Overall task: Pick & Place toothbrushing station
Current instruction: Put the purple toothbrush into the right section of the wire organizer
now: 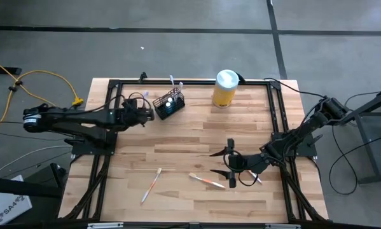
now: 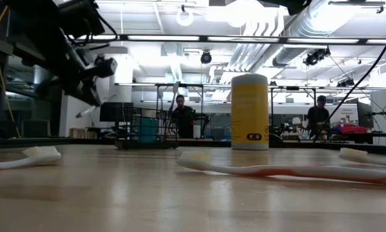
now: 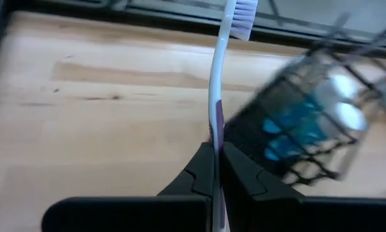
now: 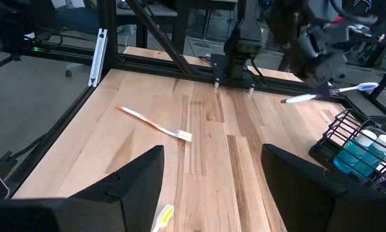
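The toothbrushing station [image 1: 169,104] is a small black wire-mesh holder at the far left of the table, with brushes sticking up out of it; it also shows in the left wrist view [image 3: 308,129]. Beside it, toward the table's left edge, my left gripper [image 1: 145,109] hangs above the wood, shut on a white-and-purple toothbrush [image 3: 217,84]. My right gripper [image 1: 230,163] stands open over the table's near right, with nothing between its fingers [image 4: 212,187]. My left gripper pinches the toothbrush's handle [image 3: 215,132] between its two fingers. The brush runs across the fingers and out on both sides of them, with the bristle head [image 3: 243,14] at the far end. It is lifted clear of the table, seen roughly level in the right wrist view [image 4: 325,93].
A yellow canister with a white lid [image 1: 225,88] stands at the far middle. Loose toothbrushes lie on the near half: one at the left [image 1: 151,184], one in the middle [image 1: 207,181], one under my right gripper [image 1: 255,177]. A black frame [image 1: 276,114] borders the table.
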Robot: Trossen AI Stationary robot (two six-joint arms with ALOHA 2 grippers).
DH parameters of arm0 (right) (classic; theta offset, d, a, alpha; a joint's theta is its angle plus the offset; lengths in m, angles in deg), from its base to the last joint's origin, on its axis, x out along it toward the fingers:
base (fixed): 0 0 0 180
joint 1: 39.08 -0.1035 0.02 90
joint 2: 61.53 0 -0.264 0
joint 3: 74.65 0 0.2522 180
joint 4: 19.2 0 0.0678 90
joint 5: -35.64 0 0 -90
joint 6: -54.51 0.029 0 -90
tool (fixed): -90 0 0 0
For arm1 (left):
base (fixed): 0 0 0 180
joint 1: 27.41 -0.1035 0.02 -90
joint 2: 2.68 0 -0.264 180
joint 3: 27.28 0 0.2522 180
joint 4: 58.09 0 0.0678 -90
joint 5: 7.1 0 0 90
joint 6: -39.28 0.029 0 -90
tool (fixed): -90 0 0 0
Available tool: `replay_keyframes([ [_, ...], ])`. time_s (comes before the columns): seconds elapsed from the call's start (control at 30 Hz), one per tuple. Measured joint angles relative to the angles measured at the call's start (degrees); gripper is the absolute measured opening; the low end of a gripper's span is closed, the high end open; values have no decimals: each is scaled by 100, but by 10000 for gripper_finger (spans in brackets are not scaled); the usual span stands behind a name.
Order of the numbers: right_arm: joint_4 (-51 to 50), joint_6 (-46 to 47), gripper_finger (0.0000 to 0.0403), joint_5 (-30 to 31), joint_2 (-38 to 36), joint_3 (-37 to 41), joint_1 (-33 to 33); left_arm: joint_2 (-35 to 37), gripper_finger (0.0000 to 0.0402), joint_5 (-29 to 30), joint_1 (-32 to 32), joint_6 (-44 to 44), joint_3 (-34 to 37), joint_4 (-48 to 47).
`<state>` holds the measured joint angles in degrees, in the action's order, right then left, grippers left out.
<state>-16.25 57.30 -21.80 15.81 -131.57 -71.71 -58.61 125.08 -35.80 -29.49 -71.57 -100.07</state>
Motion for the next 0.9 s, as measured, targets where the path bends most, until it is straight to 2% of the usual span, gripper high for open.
replay_keyframes([
  [0.13,-2,0,252,0,0,2,1,206,3,-13,365,516,-2,443],
  [0.23,-1,17,252,0,0,2,1,299,3,3,769,1142,-8,1144],
  [0.5,215,-89,252,2,0,0,1,198,3,22,2060,3787,-17,4188],
  [0.67,995,-672,252,-29,0,0,30,-104,3,28,2668,5149,-20,5613],
  [0.9,1696,-902,252,-1080,0,-2,534,-1009,3,-17,2985,6103,-20,7260],
])
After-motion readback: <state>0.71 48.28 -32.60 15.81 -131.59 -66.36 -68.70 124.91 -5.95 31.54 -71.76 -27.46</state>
